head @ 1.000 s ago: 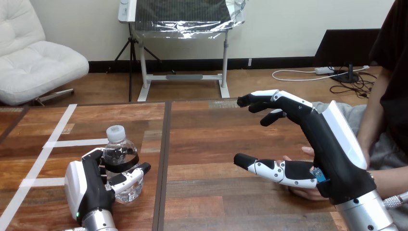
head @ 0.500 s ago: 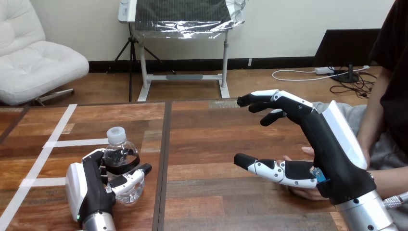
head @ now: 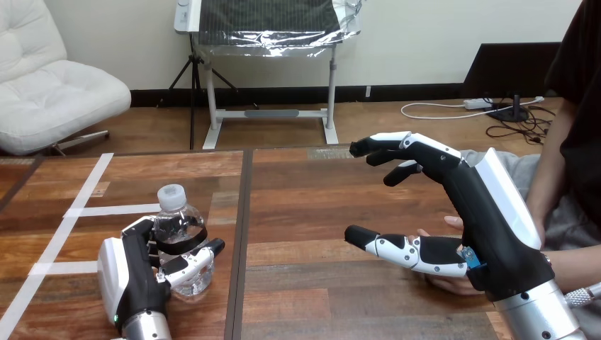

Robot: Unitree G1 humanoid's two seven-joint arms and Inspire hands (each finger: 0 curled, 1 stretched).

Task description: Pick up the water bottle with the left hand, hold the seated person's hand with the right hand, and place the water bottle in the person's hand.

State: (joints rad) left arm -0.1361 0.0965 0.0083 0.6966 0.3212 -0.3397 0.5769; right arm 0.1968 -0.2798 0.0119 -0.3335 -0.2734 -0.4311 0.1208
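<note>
A small clear water bottle (head: pixel 176 227) with a white cap stands upright on the wooden table (head: pixel 312 205) at the lower left. My left hand (head: pixel 131 273) is curled round its lower half, thumb across the front. My right hand (head: pixel 471 212) hovers at the right with fingers spread and thumb stretched left, holding nothing. The person's hand (head: pixel 450 282) lies palm up on the table just behind and under my right palm; I cannot tell whether the two touch.
White tape lines (head: pixel 85 211) cross the table's left part. A dark seam (head: pixel 241 234) runs front to back between two table boards. The person's forearm (head: pixel 574 262) reaches in from the right edge.
My left hand and the bottle have shifted very slightly; the right hand and the person's hand have stayed where they were.
</note>
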